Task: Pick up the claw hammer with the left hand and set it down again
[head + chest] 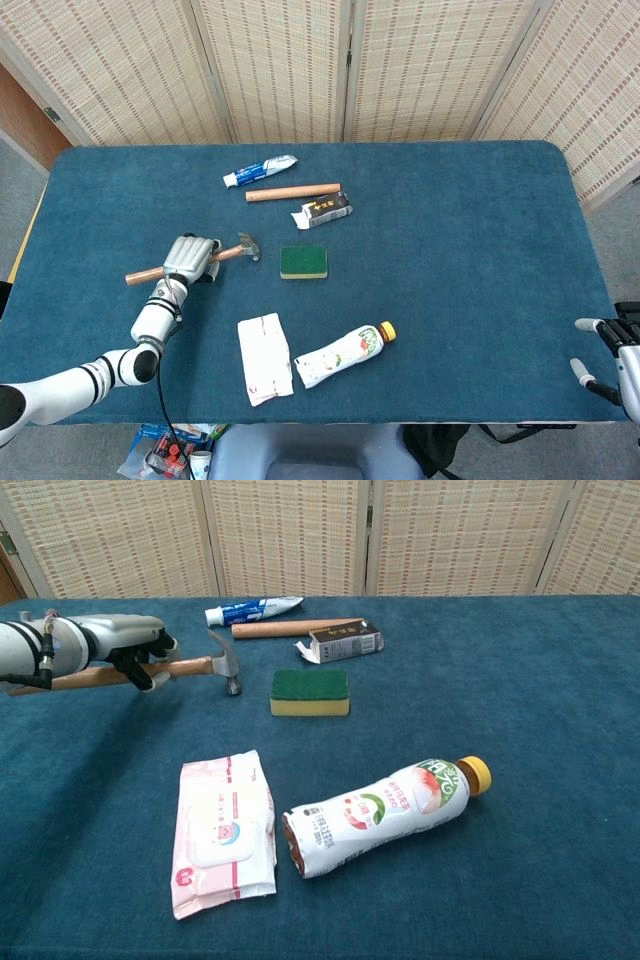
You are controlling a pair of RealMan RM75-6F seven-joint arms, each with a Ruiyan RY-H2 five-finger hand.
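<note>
The claw hammer [243, 247] [225, 663] has a wooden handle and a grey steel head. My left hand [189, 258] [128, 645] grips its handle near the head and holds it lifted off the blue table, head tilted up to the right. The handle's free end sticks out to the left. My right hand [612, 350] shows at the table's right edge in the head view, holding nothing, fingers apart.
A green sponge [303, 262] lies just right of the hammer head. Behind it are a wooden dowel [293, 192], a toothpaste tube [259, 171] and a small black box [323, 210]. A wipes pack [264, 357] and a drink bottle [342, 356] lie near the front.
</note>
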